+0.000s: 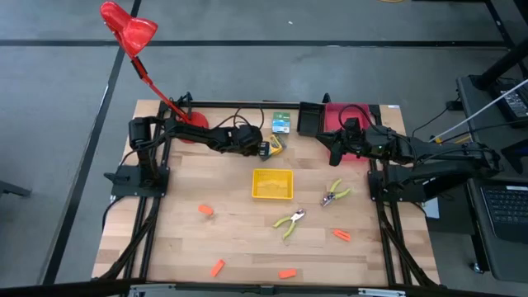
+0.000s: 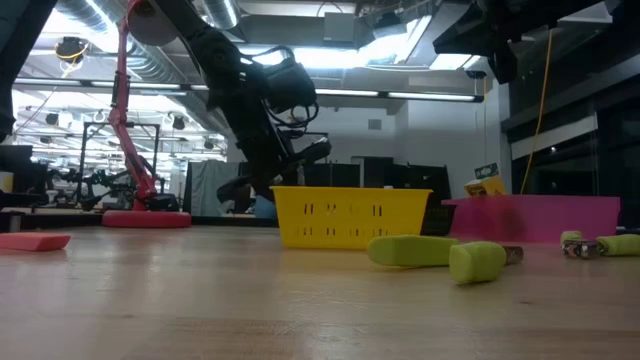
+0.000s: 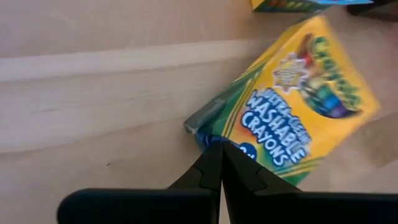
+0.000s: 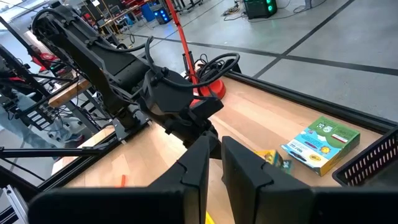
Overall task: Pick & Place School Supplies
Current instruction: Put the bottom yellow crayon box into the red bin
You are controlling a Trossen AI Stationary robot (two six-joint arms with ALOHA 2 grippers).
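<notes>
Up at the table's 12 o'clock side, the left gripper point(image 1: 262, 148) sits at a crayon box point(image 3: 292, 99), its fingers point(image 3: 214, 168) clenched together with the tips against the box's near edge, pinching nothing. That box lies tilted on the wood, just 12 o'clock of the yellow bin point(image 1: 272, 184). A second, green-blue box point(image 1: 282, 123) lies flat farther toward 12. The right gripper point(image 1: 337, 151) hangs at about 2 o'clock by the pink tray point(image 1: 346, 115), fingers nearly shut and holding nothing. Two green-handled tools lie toward 4 o'clock of the bin: tool one point(image 1: 290, 220), tool two point(image 1: 334, 193). Orange pieces point(image 1: 205, 210) are scattered from 5 to 8 o'clock.
</notes>
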